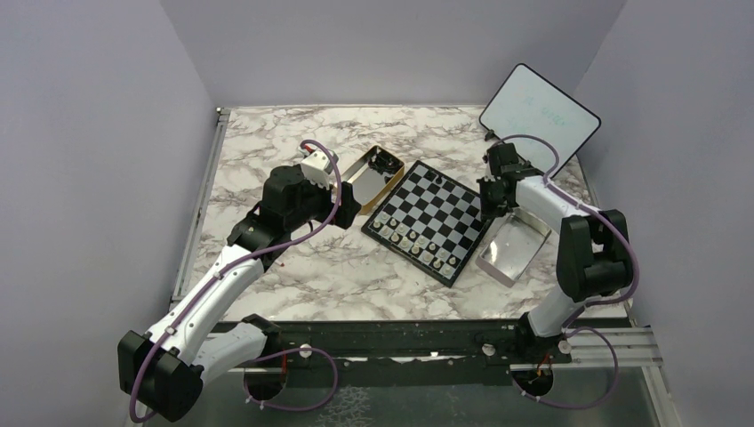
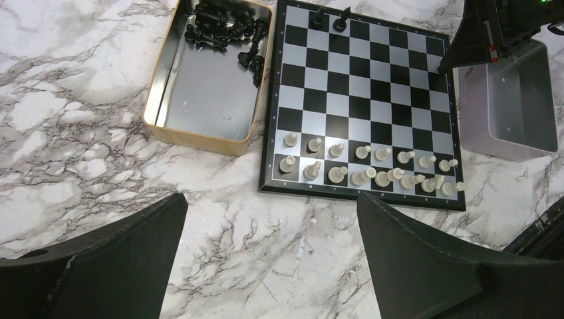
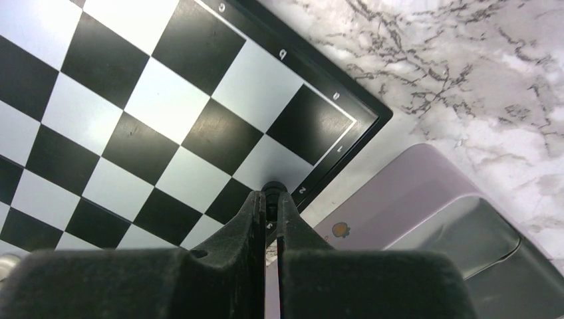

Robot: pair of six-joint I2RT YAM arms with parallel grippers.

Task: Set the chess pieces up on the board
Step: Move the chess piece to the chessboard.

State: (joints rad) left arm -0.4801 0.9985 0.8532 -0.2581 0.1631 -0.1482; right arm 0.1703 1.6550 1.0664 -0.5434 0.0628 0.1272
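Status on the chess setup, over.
Left gripper open, hovering. Right gripper shut on black piece over board edge. Most black pieces in tin. Nothing blocking.

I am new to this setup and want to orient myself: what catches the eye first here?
The pale pieces stand in two rows along the near edge of the board. Left of it, the black pieces lie heaped in the gold tin. The right tool is shut on one small dark piece above the board's right corner.
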